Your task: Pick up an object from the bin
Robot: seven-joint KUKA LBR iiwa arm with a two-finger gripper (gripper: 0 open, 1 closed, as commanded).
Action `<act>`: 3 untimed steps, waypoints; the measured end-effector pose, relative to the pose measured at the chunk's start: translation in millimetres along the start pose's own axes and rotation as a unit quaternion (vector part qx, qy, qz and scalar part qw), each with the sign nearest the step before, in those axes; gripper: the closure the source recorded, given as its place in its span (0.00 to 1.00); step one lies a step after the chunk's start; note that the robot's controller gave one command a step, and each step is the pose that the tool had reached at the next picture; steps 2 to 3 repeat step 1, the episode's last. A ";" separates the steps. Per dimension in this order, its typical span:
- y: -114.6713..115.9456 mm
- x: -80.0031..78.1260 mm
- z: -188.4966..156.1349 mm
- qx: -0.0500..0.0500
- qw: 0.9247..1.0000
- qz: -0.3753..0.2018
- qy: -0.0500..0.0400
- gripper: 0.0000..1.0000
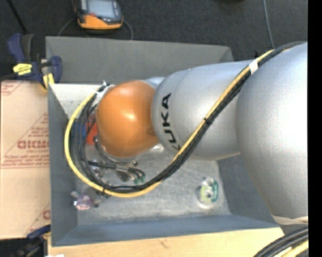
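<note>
My gripper (117, 168) is low in the left half of the bin; just a dark part of its body is visible below the wrist. A small purple and clear thing (82, 201) lies near the bin's front left corner, a little left of and below the gripper. Something red and orange (89, 130) peeks out at the left behind the cables, close to the gripper. A small clear thing with green and white parts (208, 191) rests on the floor at the front right, well apart from the gripper.
The arm with its orange cover and looped yellow and black cables spans the bin from the right and hides most of the floor. The bin's left and front walls stand close to the gripper.
</note>
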State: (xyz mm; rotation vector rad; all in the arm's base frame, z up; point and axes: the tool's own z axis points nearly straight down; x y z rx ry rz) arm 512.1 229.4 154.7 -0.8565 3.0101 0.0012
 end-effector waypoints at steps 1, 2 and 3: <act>7.8 0.6 -128.4 0.000 1.000 0.002 0.000 1.00; 7.8 0.6 -128.4 0.000 1.000 0.002 0.000 1.00; 7.8 0.6 -128.4 0.000 1.000 0.002 0.000 1.00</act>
